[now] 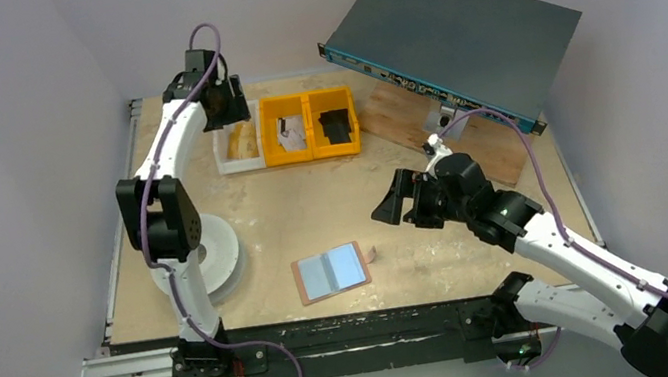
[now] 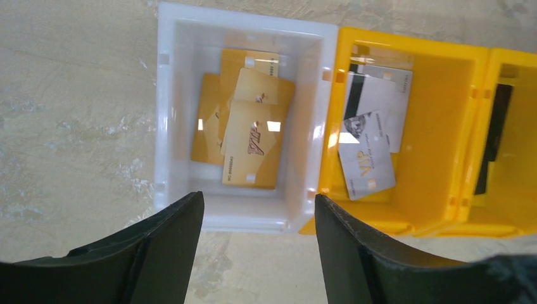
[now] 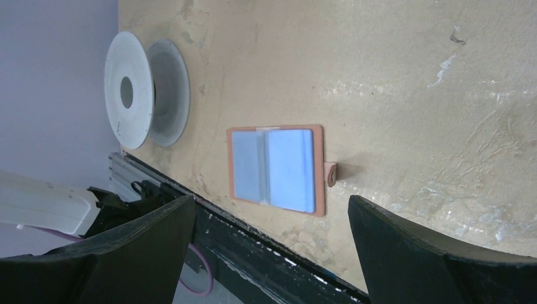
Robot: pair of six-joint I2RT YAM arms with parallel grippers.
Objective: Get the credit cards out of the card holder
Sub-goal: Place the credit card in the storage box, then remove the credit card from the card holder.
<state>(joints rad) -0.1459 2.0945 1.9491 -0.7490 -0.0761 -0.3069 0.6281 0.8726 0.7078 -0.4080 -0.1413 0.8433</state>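
Observation:
The card holder (image 1: 331,272) lies open and flat near the table's front edge, its pale blue inner faces up and its snap tab to the right. It also shows in the right wrist view (image 3: 277,170). I cannot tell whether a card sits in it. Several gold credit cards (image 2: 250,136) lie in a white bin (image 2: 166,126). Silver credit cards (image 2: 367,149) lie in the yellow bin (image 2: 437,126) beside it. My left gripper (image 1: 223,100) hangs open and empty above the white bin's back edge. My right gripper (image 1: 393,201) is open and empty, above the table to the right of the card holder (image 3: 271,206).
A second yellow bin (image 1: 338,137) holds a black flat piece (image 2: 494,136). A white spool (image 1: 210,259) stands by the left arm's base. A grey electronics box (image 1: 453,38) rests on a wooden board (image 1: 474,141) at the back right.

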